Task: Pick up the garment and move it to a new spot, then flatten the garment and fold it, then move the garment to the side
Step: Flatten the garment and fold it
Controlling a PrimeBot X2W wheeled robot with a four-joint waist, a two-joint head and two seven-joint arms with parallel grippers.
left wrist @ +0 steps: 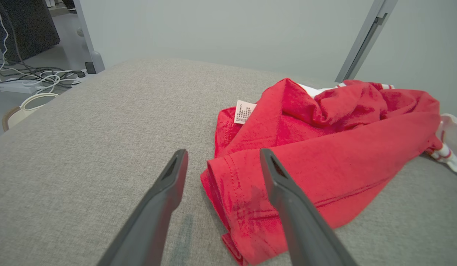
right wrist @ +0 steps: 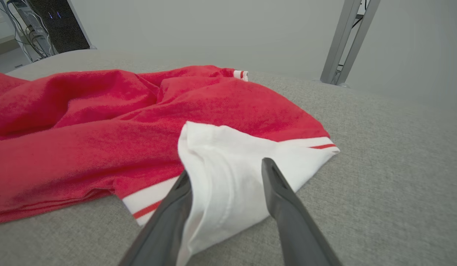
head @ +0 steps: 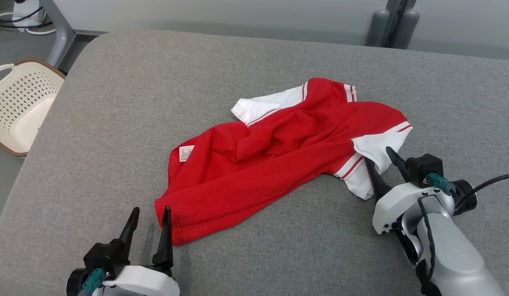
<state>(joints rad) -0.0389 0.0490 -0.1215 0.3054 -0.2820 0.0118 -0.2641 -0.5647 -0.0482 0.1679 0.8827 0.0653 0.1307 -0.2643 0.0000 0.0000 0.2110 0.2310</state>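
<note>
1. you have the garment (head: 279, 164), a red shirt with white sleeves, lying crumpled on the grey padded surface (head: 114, 123), a little right of the middle. it is bunched and creased, with its care label (head: 186, 153) showing on the left side.
2. your left gripper (head: 150, 210) is at the near left, fingers spread wide, straddling the shirt's near-left hem corner (left wrist: 228, 184). nothing is pinched there.
3. your right gripper (head: 378, 155) is at the right, with the white sleeve (right wrist: 228, 173) lying between its two fingers. the fingers stand apart around that cloth; a firm pinch is not visible.
4. by my reading, you're past the very start: both grippers are placed for a pickup, and the shirt lies on the surface, not lifted.
5. left for you to do: close on both holds, lift and carry the shirt to a new spot, spread it flat, fold it, then shift it aside.
6. a pale perforated basket (head: 16, 107) sits off the surface at the far left, well apart from the shirt.
</note>
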